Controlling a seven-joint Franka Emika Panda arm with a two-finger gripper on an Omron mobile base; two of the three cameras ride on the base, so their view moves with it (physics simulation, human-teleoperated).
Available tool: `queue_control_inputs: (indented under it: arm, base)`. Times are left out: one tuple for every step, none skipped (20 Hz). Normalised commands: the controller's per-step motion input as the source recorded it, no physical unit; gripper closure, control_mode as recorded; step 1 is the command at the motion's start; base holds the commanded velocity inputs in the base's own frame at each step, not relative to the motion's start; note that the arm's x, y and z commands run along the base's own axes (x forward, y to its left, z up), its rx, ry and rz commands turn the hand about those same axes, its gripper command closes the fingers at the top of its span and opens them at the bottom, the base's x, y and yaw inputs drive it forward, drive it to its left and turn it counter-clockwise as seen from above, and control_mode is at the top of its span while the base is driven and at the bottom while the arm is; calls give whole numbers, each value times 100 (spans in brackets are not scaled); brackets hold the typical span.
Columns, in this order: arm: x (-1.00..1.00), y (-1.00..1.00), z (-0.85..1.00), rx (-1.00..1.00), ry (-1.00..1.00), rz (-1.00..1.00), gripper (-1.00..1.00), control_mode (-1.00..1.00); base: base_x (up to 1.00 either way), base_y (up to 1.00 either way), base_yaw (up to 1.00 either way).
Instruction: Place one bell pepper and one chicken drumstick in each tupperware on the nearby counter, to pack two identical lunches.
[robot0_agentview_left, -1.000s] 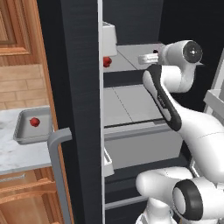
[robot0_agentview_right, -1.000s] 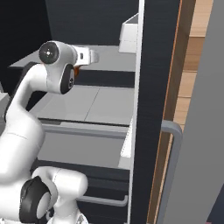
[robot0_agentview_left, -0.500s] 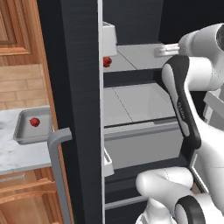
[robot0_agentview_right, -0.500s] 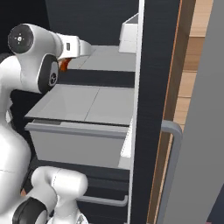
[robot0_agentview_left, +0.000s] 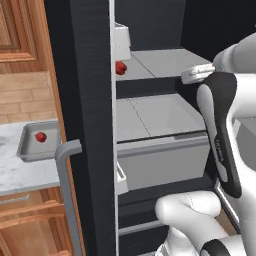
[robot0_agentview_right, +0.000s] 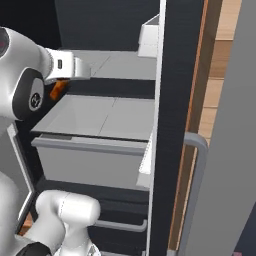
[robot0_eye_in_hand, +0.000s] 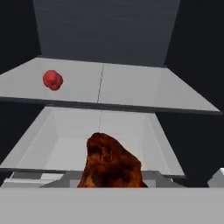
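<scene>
The hand view shows the gripper (robot0_eye_in_hand: 112, 186) grasping a drumstick (robot0_eye_in_hand: 111, 164), while the left base view shows a pepper (robot0_agentview_left: 41, 136) in the grey container (robot0_agentview_left: 30, 153).

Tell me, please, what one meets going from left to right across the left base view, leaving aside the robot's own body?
Marble counter → grey tupperware with a bell pepper in it → grey door handle → dark fridge door → second bell pepper on the fridge shelf.
</scene>
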Motion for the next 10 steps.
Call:
queue_control_inputs:
  arm:
    - [0, 0, 0, 0, 0, 0, 100, 100]
    - [0, 0, 0, 0, 0, 0, 100, 100]
    - [0, 0, 0, 0, 0, 0, 100, 100]
    - [0, 0, 0, 0, 0, 0, 100, 100]
    - [0, 0, 0, 0, 0, 0, 100, 100]
    - [0, 0, 0, 0, 0, 0, 100, 100]
    - [0, 0, 0, 0, 0, 0, 100, 100]
    - [0, 0, 0, 0, 0, 0, 100, 100]
    - [0, 0, 0, 0, 0, 0, 100, 100]
    - [0, 0, 0, 0, 0, 0, 100, 100]
  base:
    - [-74, 14, 6]
    - [-79, 9, 6]
    - [-86, 4, 6]
    - [-88, 2, 6]
    - [-84, 5, 6]
    - [-83, 5, 6]
    - [-89, 3, 7]
    - [-95, 1, 7]
    - [-100, 1, 7]
    - [-100, 4, 7]
